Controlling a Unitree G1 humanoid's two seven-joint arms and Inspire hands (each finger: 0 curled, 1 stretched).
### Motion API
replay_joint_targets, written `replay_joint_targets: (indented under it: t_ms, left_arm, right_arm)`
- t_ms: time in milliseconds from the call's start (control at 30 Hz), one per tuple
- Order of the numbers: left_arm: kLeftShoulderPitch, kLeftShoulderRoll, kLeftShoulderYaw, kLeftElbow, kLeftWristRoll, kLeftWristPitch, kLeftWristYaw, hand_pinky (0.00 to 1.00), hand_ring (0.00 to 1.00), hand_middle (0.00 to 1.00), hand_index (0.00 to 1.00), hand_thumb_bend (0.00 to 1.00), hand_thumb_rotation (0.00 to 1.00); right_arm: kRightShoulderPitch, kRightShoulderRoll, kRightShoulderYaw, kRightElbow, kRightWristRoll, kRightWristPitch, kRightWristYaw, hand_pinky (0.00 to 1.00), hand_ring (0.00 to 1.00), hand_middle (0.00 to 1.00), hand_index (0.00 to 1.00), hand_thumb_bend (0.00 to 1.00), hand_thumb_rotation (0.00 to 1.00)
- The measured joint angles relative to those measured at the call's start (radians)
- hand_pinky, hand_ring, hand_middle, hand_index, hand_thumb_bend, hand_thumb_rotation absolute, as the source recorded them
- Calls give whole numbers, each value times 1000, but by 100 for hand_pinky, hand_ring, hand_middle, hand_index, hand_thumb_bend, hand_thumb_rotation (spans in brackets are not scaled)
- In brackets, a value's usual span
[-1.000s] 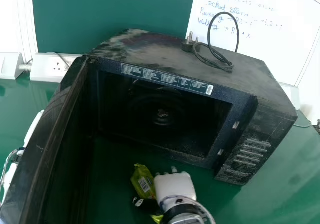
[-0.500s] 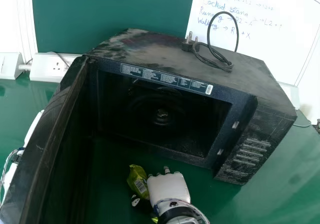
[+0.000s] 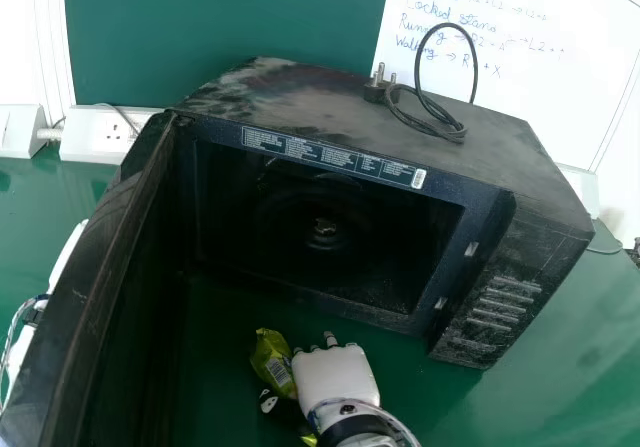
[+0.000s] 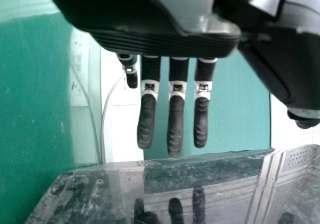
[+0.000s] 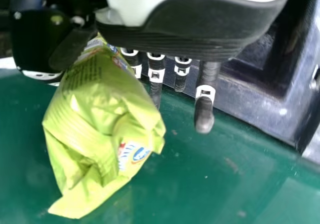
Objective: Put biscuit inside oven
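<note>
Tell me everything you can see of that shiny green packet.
The packet is lime green, glossy and crinkled like plastic film, with a pointed corner, a red, white and blue logo and a white label. The right hand holds it at a slant between thumb and fingers, outside the open oven. I can't tell whether it touches the table.

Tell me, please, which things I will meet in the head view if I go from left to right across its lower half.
Open oven door → biscuit packet → right robot hand → button panel of the oven
</note>
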Motion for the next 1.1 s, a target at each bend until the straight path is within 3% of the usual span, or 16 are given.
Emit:
replay_joint_targets:
  t_ms: [333,433,700,1100]
  left_arm:
    - [0,0,-1,0,1,0,3,28,34,41,49,52,7]
    - [0,0,-1,1,-1,0,1,28,34,41,49,52,7]
    - [0,0,-1,1,-1,0,-3,28,34,40,49,52,7]
    - [0,0,-1,-10,-2,10,-1,28,33,39,49,52,6]
  right_arm:
    - [-28,1,-130,-21,119,24,-33,5,12,47,49,53,0]
    - [-62,-3,-172,-25,138,29,-59,8,17,47,49,53,0]
    - [-202,-24,-251,-12,181,44,-61,7,15,47,49,53,0]
    - [-352,-43,-268,116,206,87,-127,7,16,47,49,53,0]
